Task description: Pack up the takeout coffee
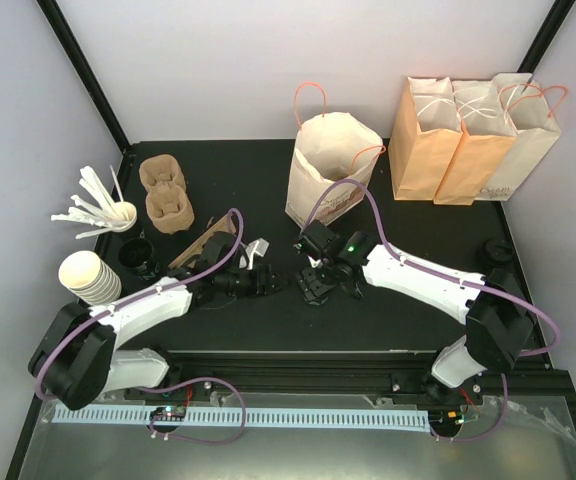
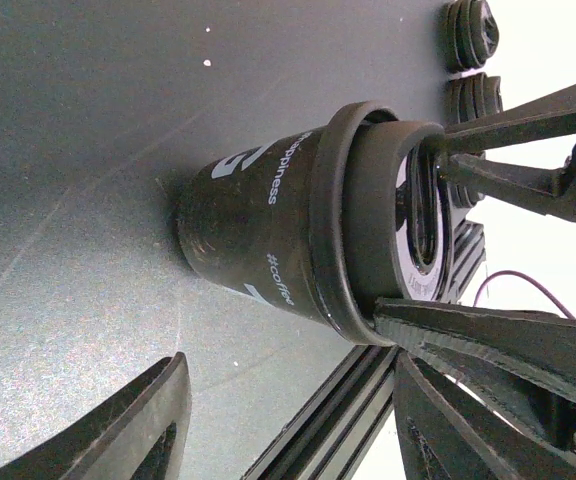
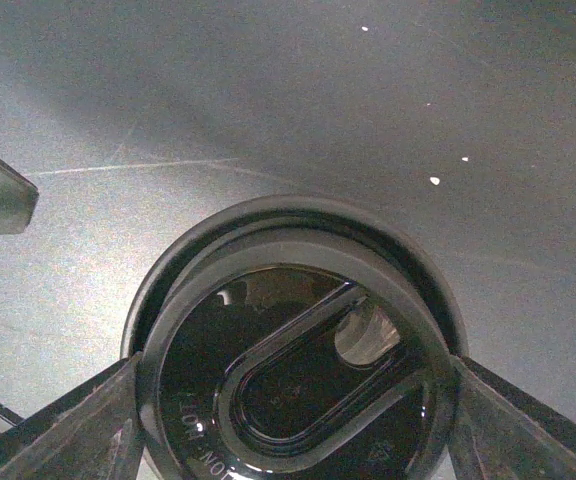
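The takeout coffee [image 2: 258,240], a small black cup with white lettering and a black lid, stands on the black table near the front middle. In the top view it [image 1: 315,293] is mostly hidden under my right gripper [image 1: 318,283]. In the right wrist view the lid [image 3: 298,300] fills the lower frame, and my right gripper [image 3: 296,415] is shut on the lid's raised top from both sides. My left gripper [image 1: 271,283] is open just left of the cup. In the left wrist view the left gripper [image 2: 298,440] is empty, with the cup ahead of its fingers.
An open brown paper bag [image 1: 330,170] stands behind the grippers, and three more bags [image 1: 468,130] at the back right. A white cup stack [image 1: 90,277], another black cup [image 1: 140,257], cardboard carriers [image 1: 165,195] and white utensils [image 1: 103,210] are on the left. Loose black lids [image 1: 496,252] lie right.
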Controlling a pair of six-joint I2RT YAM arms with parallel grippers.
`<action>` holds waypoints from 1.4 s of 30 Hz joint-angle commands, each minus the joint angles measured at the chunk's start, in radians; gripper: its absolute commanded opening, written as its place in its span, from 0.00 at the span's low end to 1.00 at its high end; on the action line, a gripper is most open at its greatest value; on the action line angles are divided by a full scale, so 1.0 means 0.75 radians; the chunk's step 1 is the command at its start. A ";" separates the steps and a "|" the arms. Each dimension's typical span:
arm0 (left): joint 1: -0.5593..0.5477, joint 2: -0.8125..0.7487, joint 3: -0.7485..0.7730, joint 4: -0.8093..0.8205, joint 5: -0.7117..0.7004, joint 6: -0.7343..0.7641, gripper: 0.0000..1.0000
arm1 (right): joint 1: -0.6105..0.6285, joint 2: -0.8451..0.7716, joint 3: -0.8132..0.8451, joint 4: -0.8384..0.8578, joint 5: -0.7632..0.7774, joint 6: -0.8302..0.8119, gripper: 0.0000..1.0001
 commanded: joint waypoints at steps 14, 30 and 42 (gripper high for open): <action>-0.091 0.223 0.074 0.238 0.083 -0.082 0.38 | 0.032 0.009 -0.068 0.009 0.062 -0.010 0.80; -0.091 0.266 0.048 0.270 0.009 -0.092 0.21 | 0.030 -0.033 -0.100 0.005 0.119 0.012 0.80; -0.122 0.394 0.161 0.288 0.022 -0.055 0.14 | 0.024 -0.075 -0.128 0.021 0.060 -0.005 0.83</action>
